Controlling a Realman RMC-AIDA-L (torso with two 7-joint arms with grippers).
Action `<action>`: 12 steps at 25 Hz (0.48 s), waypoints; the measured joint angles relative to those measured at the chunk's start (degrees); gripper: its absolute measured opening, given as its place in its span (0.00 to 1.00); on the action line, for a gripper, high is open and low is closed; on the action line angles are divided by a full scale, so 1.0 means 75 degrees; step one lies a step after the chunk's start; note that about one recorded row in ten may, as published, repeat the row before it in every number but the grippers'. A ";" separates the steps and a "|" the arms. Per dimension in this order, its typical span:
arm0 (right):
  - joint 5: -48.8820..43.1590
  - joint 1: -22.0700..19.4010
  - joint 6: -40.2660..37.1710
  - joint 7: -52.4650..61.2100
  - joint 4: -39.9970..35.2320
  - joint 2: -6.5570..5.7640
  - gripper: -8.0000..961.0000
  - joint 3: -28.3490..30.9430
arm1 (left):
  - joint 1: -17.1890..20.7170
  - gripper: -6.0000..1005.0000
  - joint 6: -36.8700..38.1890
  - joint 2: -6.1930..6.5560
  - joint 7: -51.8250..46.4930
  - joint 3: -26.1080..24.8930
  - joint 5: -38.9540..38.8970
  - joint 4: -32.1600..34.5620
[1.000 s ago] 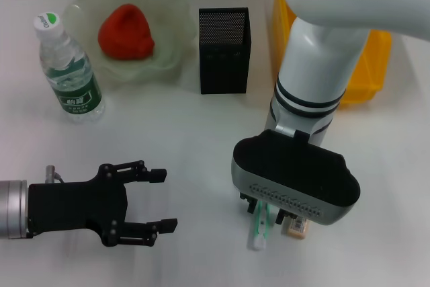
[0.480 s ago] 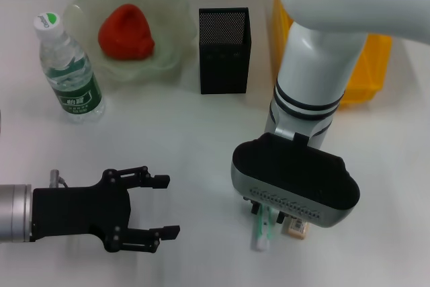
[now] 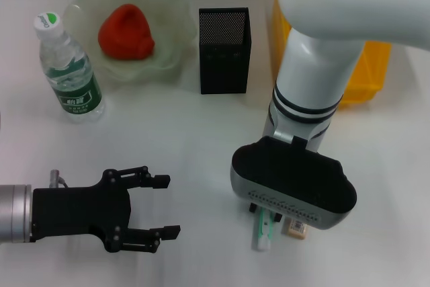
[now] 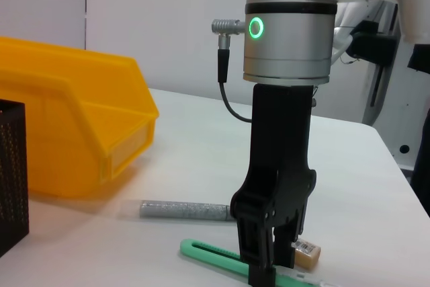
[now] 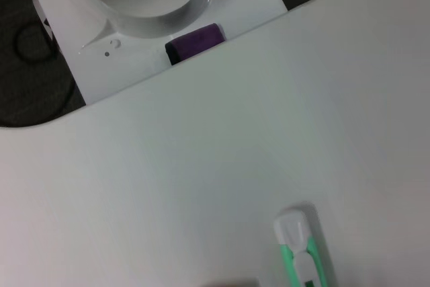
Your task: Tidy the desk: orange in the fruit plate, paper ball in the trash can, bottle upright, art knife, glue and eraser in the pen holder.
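At the left the left pincer (image 3: 164, 205) hovers low over the bench (image 3: 181, 132) with its fingers spread, grasping nothing. Behind it the bottle (image 3: 67, 68) stands upright beside the fruit plate (image 3: 168, 5), then comes the pen holder (image 3: 225, 50). At the right the right pincer (image 4: 265, 263) stands over the art knife (image 3: 261, 230), with the eraser (image 3: 296, 228) just beside; I cannot tell whether it is clenched.

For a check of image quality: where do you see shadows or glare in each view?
Head view: soft shadow on the table under the right claw. Left wrist view: the yellow bin shades the table beside it; the green ring light glows. Right wrist view: even light, no glare.
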 joint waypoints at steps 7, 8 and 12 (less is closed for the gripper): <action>-0.0004 0.0029 0.0012 0.0004 -0.0007 0.0000 0.34 -0.0024 | -0.0002 0.84 0.0027 0.0000 -0.0002 -0.0011 -0.0022 0.0000; -0.0004 0.0039 0.0013 0.0005 0.0000 0.0000 0.34 -0.0027 | -0.0003 0.84 0.0027 0.0000 -0.0002 -0.0011 -0.0023 0.0000; -0.0004 0.0066 0.0013 0.0007 0.0016 0.0000 0.31 -0.0042 | -0.0005 0.84 0.0027 0.0010 -0.0003 -0.0026 -0.0026 0.0000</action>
